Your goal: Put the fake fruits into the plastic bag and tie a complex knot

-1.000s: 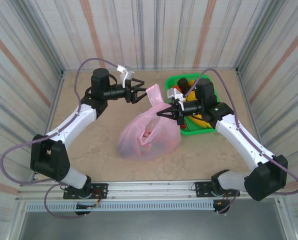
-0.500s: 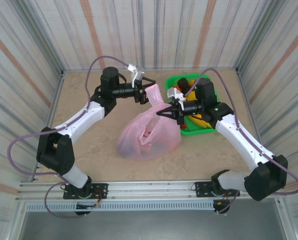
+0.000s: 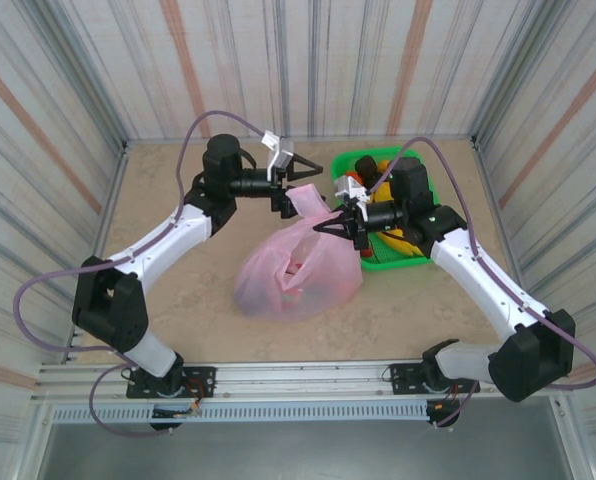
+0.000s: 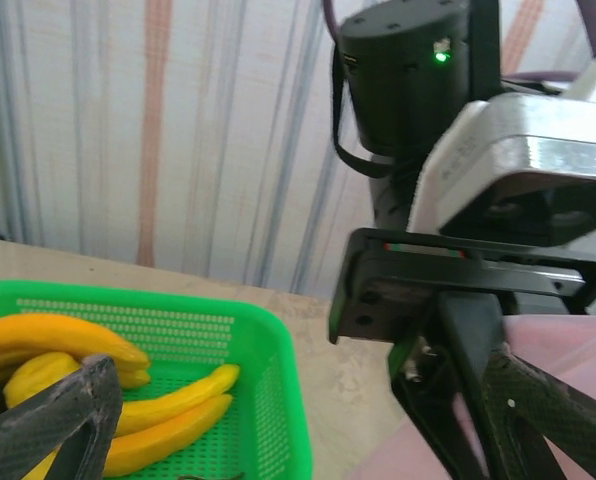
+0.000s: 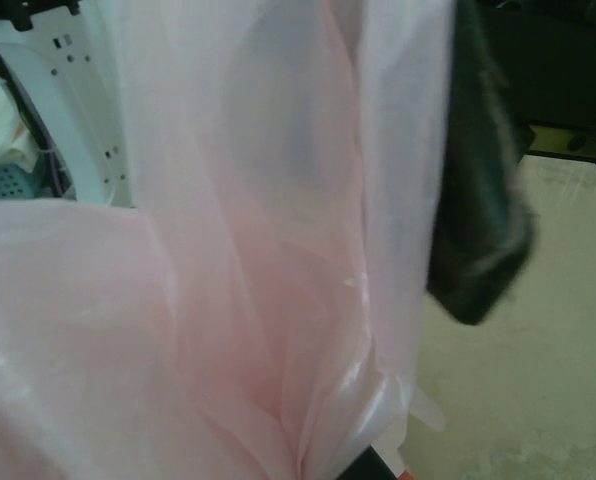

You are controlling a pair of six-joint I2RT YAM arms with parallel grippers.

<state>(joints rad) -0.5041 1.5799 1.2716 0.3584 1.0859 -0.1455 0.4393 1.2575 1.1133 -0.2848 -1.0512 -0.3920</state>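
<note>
The pink plastic bag lies mid-table, darker shapes showing faintly through its film. Its neck is bunched in my right gripper, which is shut on it; whether a knot sits there I cannot tell. A flat pink handle strip rises from the neck. My left gripper stands open at that strip's upper end. Pink film covers the right wrist view, with a dark finger beside it. Fake fruits, yellow bananas, lie in the tray, beyond my left gripper's wide jaws.
The green tray stands right of the bag under my right arm, holding bananas and dark and red pieces. Striped walls close in the table on three sides. Bare tabletop lies to the left of the bag.
My left gripper has swung right to the bag's handle strip and opened wider. The strip's tip now sits lower. The right arm and the bag's body have stayed put.
</note>
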